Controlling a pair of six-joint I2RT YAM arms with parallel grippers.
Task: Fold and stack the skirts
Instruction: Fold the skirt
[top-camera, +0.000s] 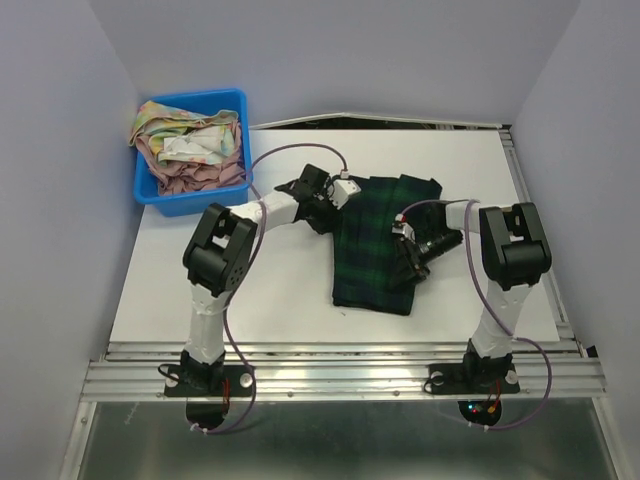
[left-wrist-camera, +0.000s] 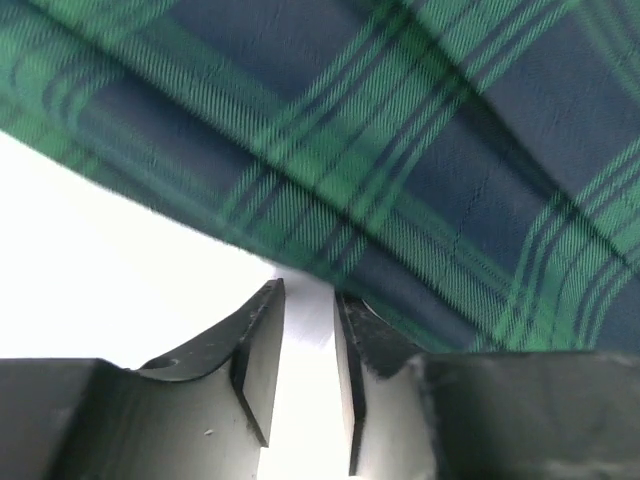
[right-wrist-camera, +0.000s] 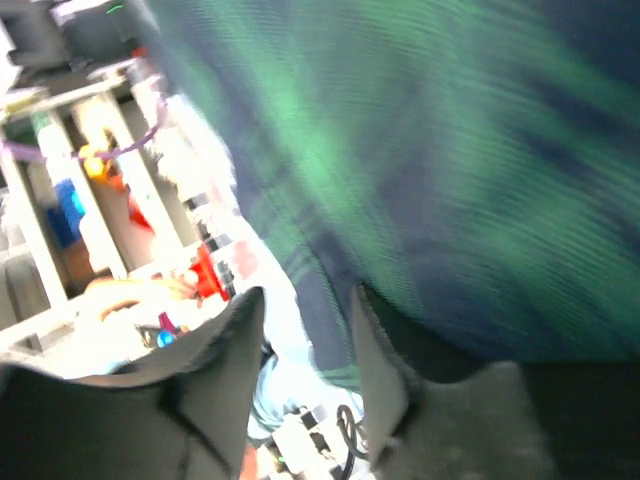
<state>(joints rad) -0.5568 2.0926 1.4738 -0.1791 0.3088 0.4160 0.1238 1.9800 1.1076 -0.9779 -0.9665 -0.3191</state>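
On table (top-camera: 200, 290): plaid skirt (top-camera: 385, 250), spread flat.

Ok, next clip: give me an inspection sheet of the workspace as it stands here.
Surface: white table, bare around the cloth.
Job's things: plaid skirt spread flat at centre; floral skirt bunched in the bin.
Clutter: blue bin at the far left corner, with other pale cloth in it.
Grippers: left claw at the plaid skirt's left edge, narrow gap between jaws, nothing seen in it; right claw low over the skirt's right part, view blurred, grip unclear.
Cables: purple cable loops over the left arm; another runs along the right arm.
Surroundings: grey walls on three sides; metal rail at the near edge.
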